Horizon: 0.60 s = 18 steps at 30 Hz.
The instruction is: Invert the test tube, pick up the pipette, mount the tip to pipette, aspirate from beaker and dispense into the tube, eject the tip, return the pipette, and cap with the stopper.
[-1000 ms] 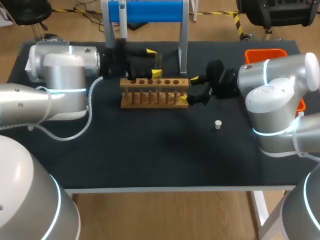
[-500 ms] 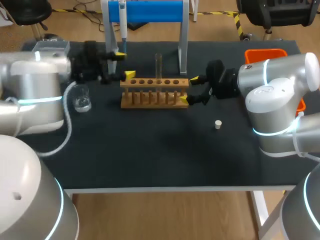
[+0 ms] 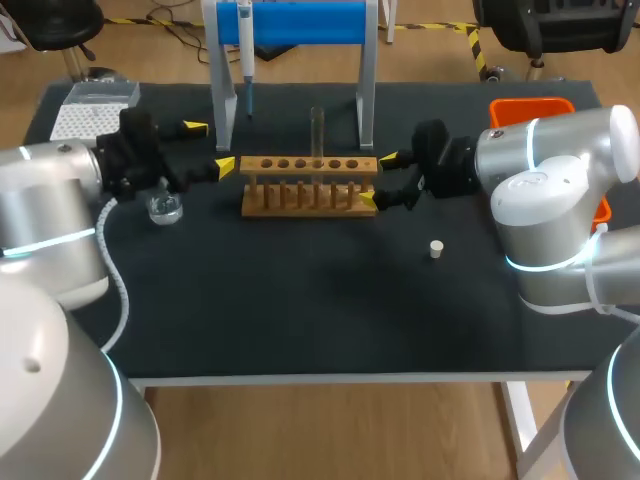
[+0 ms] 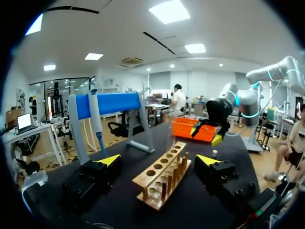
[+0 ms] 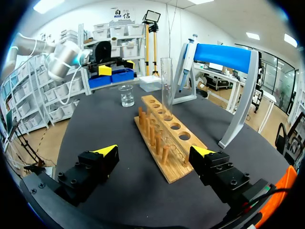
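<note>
Black cloth covered the table (image 3: 300, 320), with the two arms coming in from its sides. The left arm (image 3: 50, 230) lay over the far left part, and its gripper (image 3: 210, 148) pointed right, its fingers spread apart with nothing between them. The nearer yellow tip sat just beside the left end of the rack. The right arm (image 3: 550, 200) reached in towards the rack's right end. The right gripper (image 3: 378, 180) was likewise spread wide and empty, its near tip close against the rack's right near corner; contact could not be told.

At the far middle stood the pipette stand (image 3: 300, 20), a blue bar on grey legs. Just nearer than it, the wooden rack (image 3: 308, 185) ran left to right between the two grippers. An orange bin (image 3: 530, 105) sat at the far right, partly behind the right arm, and a tip box (image 3: 95, 105) at the far left corner. The pipette (image 3: 245, 50) hung upright on the left part of the stand. A glass beaker (image 3: 163, 207) stood left of the rack, just nearer than the left gripper. The test tube (image 3: 317, 130) stood upright in a middle hole of the rack. The small white stopper (image 3: 436, 248) lay on the cloth, right of the rack and nearer.
</note>
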### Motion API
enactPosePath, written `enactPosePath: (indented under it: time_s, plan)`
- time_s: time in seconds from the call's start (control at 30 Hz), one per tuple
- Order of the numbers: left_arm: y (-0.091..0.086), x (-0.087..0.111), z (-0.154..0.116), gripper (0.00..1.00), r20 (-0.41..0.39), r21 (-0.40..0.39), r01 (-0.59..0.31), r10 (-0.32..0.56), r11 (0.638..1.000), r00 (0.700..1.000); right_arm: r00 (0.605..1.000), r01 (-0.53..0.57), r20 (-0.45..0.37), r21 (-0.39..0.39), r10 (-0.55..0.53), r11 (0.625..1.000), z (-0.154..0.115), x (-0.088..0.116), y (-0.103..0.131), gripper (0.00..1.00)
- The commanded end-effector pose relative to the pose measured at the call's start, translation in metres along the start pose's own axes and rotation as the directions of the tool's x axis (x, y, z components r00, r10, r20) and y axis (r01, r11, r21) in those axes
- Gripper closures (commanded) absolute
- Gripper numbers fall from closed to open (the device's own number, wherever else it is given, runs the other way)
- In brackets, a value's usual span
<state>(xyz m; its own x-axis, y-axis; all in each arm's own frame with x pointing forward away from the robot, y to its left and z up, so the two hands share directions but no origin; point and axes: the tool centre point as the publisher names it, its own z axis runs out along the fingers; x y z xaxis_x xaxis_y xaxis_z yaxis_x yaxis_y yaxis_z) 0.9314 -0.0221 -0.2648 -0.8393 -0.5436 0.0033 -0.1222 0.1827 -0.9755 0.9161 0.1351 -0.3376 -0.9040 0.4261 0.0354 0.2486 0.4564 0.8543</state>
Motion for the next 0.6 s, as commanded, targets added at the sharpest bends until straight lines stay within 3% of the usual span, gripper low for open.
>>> enactPosePath:
  time_s: [0.03,0.2,0.23,0.4,0.6]
  plan:
    - [0.000,0.002,0.003,0.00,0.049,0.003,-0.001,0.001,1.000,0.999,1.000,0.000,-0.001,0.002,0.000,1.000,-0.001,0.000,0.000,0.00]
    - [0.002,-0.003,0.002,0.00,0.069,-0.003,0.006,-0.006,1.000,0.998,1.000,0.000,-0.001,0.002,0.000,1.000,-0.001,0.000,0.000,0.00]
    - [0.006,-0.013,-0.002,0.00,0.131,-0.030,0.011,-0.007,0.999,0.991,1.000,0.000,-0.001,0.002,0.000,1.000,-0.001,0.000,0.000,0.00]
    - [0.020,-0.049,-0.028,0.00,0.254,-0.057,0.056,-0.040,0.997,0.966,1.000,0.000,-0.001,0.002,0.000,1.000,-0.001,0.000,0.000,0.00]
    - [0.030,-0.099,-0.075,0.00,0.411,-0.060,0.108,-0.074,0.992,0.909,1.000,0.000,-0.001,0.002,0.000,1.000,-0.001,0.000,0.000,0.00]
